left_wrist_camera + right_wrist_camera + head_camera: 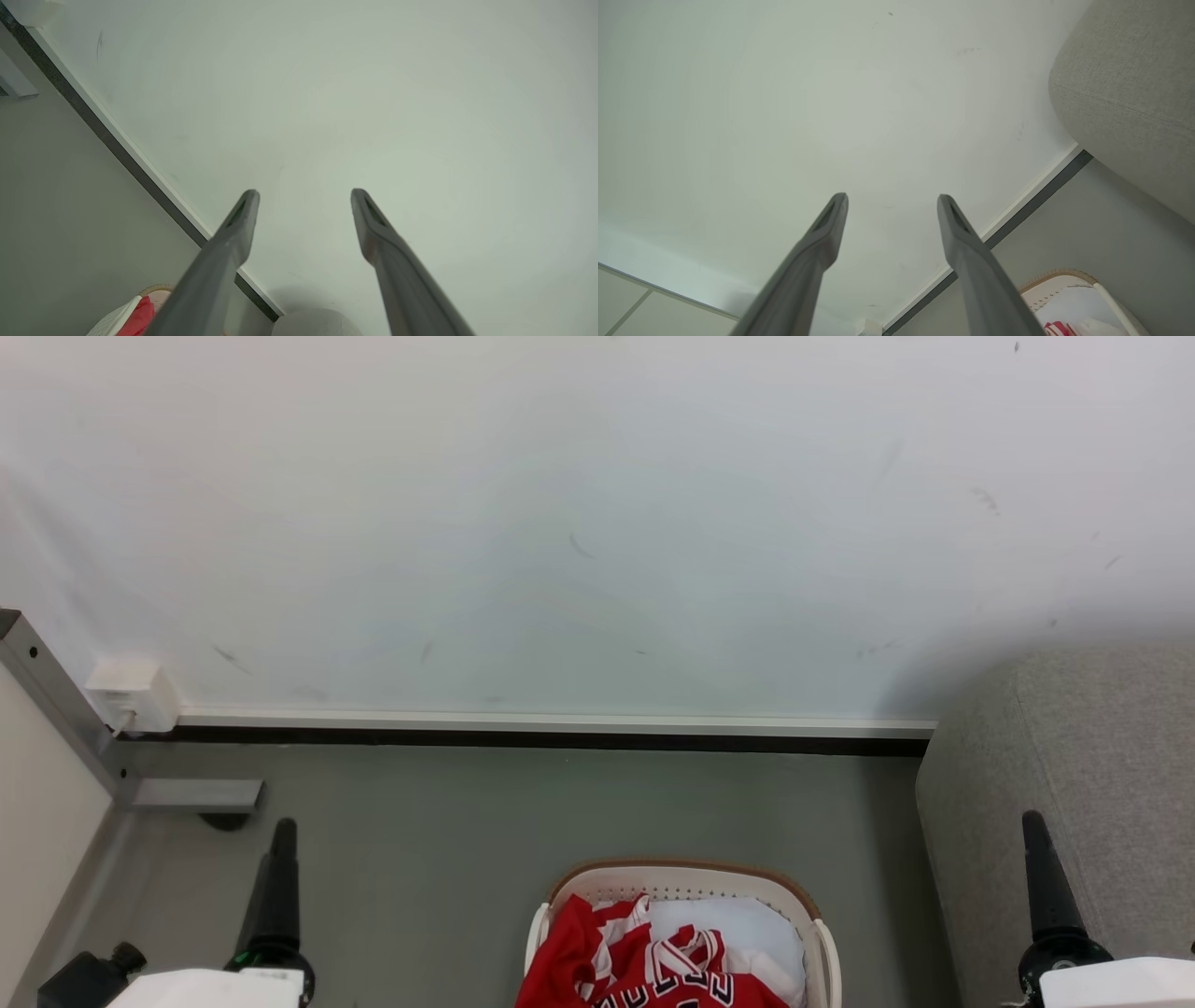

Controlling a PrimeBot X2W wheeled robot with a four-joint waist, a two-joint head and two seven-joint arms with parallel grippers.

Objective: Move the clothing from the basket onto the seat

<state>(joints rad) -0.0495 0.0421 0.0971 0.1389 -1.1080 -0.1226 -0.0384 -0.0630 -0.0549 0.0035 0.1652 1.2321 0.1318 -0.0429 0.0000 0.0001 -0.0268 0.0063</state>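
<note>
The clothing (644, 971) is red with white trim. It lies crumpled in the left part of the basket (681, 875): a jersey with black, white-outlined letters at the head view's bottom edge, and a white-striped piece above it. The left gripper (304, 196) is raised to the basket's left, its fingers spread wide and holding nothing, pointing at the wall (560, 523). The right gripper (893, 200) is posed the same way to the basket's right, spread and empty, in front of the grey seat (1102, 784). The basket stands on the floor (467, 821) between the two, near the seat. A white liner (747, 933) shows in its right part beside the clothing.
</note>
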